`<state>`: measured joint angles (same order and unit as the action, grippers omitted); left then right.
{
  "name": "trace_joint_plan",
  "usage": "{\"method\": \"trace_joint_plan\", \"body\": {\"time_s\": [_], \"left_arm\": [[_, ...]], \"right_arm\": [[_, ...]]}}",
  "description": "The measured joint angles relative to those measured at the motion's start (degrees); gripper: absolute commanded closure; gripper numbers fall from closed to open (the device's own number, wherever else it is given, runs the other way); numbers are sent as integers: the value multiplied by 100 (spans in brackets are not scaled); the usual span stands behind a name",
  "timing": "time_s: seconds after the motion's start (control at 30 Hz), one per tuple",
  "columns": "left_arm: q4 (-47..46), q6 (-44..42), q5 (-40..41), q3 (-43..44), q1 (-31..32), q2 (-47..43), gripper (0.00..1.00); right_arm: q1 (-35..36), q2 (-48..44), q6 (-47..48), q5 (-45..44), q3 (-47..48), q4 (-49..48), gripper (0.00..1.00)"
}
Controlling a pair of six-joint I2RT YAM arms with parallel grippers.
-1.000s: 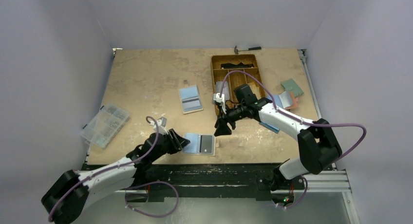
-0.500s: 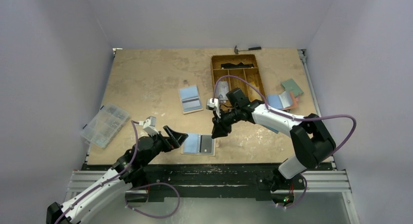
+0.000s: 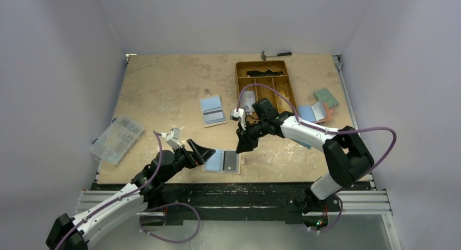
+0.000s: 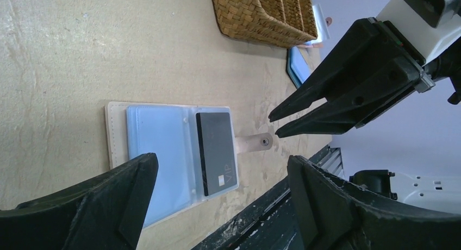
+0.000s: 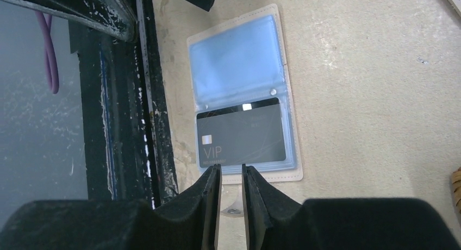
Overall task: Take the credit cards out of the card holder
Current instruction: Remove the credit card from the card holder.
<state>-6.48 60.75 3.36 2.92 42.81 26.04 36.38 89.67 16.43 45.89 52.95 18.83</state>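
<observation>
The card holder (image 3: 216, 161) lies open near the table's front edge, tan rim around light blue inner faces (image 5: 239, 65). A dark grey credit card (image 5: 242, 138) marked VIP sits in its right pocket (image 4: 216, 152). The tan strap with a snap (image 4: 256, 143) sticks out on the right. My left gripper (image 3: 209, 155) hovers at the holder's left side, open wide, with nothing between its fingers (image 4: 114, 201). My right gripper (image 3: 241, 147) hangs over the strap end, just off the card's edge. Its jaws (image 5: 229, 171) stand a narrow gap apart and hold nothing.
A second open holder (image 3: 212, 111) lies mid-table. A brown wicker tray (image 3: 265, 81) stands behind my right arm, with a hammer (image 3: 275, 55) beyond it. Coloured holders (image 3: 321, 106) lie at the right, a clear organiser box (image 3: 117, 139) at the left. The black front rail (image 3: 244, 187) runs close to the card holder.
My left gripper has opened wide and risen above the holder's left edge. My right gripper has moved down towards the holder's strap end and narrowed its jaws.
</observation>
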Motion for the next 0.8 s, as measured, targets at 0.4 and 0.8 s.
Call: {"method": "trace_joint_plan", "body": {"time_s": [0.4,0.8], "left_arm": [[-553,-9,-275,-96,0,273,13],[-1086,-186,-726,-96,2,1294,22]], "right_arm": [[0,376,-289,-157,9,-15,74],[0,476,-323,-293,118,50,82]]}}
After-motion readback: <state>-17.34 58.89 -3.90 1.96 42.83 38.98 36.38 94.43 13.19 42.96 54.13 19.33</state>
